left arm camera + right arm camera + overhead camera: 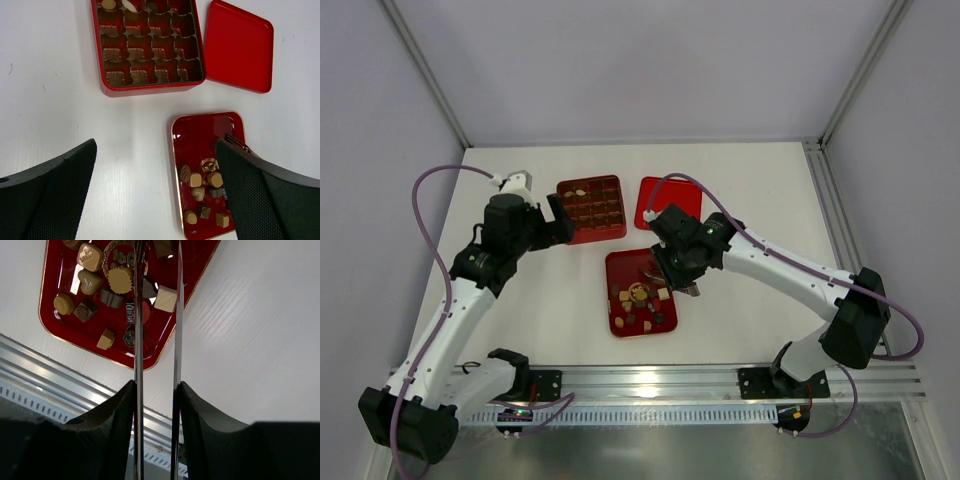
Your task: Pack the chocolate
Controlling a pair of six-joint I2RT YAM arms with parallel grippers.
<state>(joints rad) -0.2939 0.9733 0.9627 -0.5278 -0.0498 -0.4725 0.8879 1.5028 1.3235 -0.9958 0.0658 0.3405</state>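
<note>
Several chocolates (642,297), dark brown, light brown and cream, lie in the flat red tray (620,270); they also show in the left wrist view (202,187) and the right wrist view (120,280). The red compartmented box (592,208) holds three pieces in its far cells (109,4). My right gripper (682,272) is shut on metal tongs (138,340), whose blades stand slightly apart over the tray; their tips run out of the frame. My left gripper (155,200) is open and empty, above the table beside the box (150,45).
A flat red lid (660,202) lies right of the box, also in the left wrist view (239,46). An aluminium rail (660,378) runs along the table's near edge, just below the tray (55,275).
</note>
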